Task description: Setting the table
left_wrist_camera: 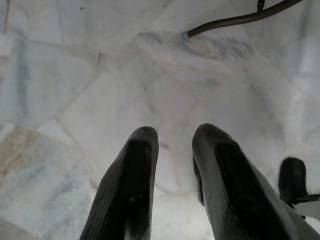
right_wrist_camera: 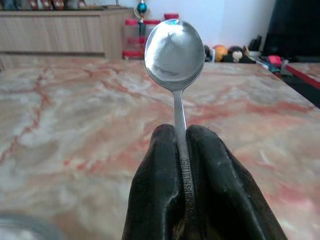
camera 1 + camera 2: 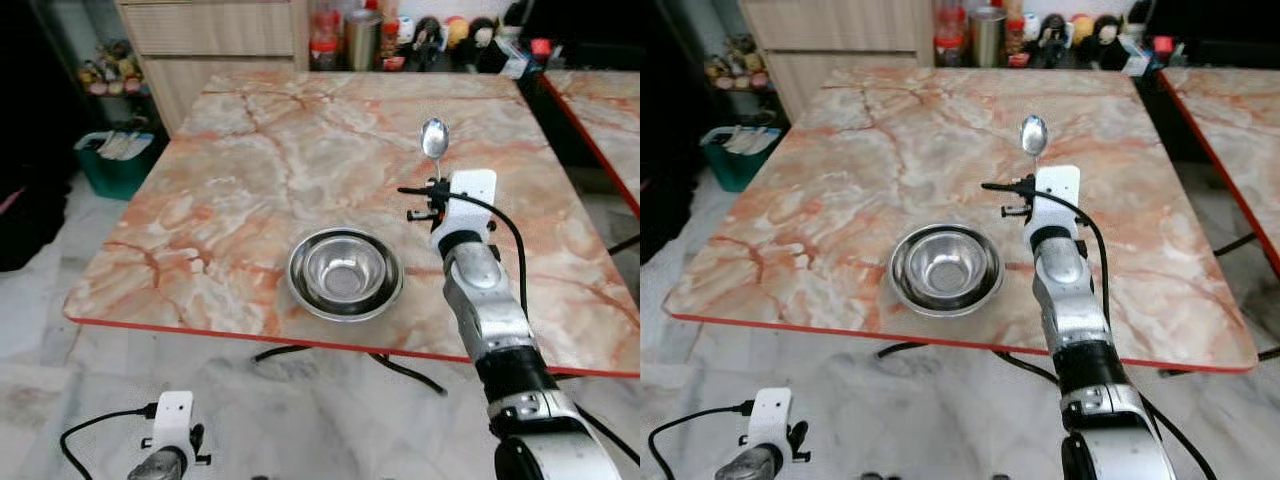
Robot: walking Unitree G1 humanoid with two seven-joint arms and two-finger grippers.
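The right gripper (image 2: pixel 182 150) is clenched on the handle of a metal spoon (image 2: pixel 174 50), its 2 black fingers (image 2: pixel 156 190) pressed tight against either side of the stem so that only the engraved part of the handle shows between them. The spoon sticks straight out past the fingertips, bowl outermost, held above the marble table (image 3: pixel 250 170) and clear of its surface — the arm reaches in over the near red edge. Just to the left of that arm, near the front edge, sits a steel bowl (image 3: pixel 345 273), apart from the spoon and the gripper. A black cable (image 3: pixel 505 235) loops off the right wrist. At the far edge of the table stand jars and small figures (image 3: pixel 400 35), with a wooden cabinet (image 3: pixel 215 40) behind and a green bin (image 3: pixel 115 160) on the floor off the table's left side. The left gripper (image 1: pixel 175 145) hangs low over the pale marble floor (image 1: pixel 75 75), jaws slightly parted and grasping nothing — a dark table leg (image 1: pixel 235 20) crosses the floor beyond.
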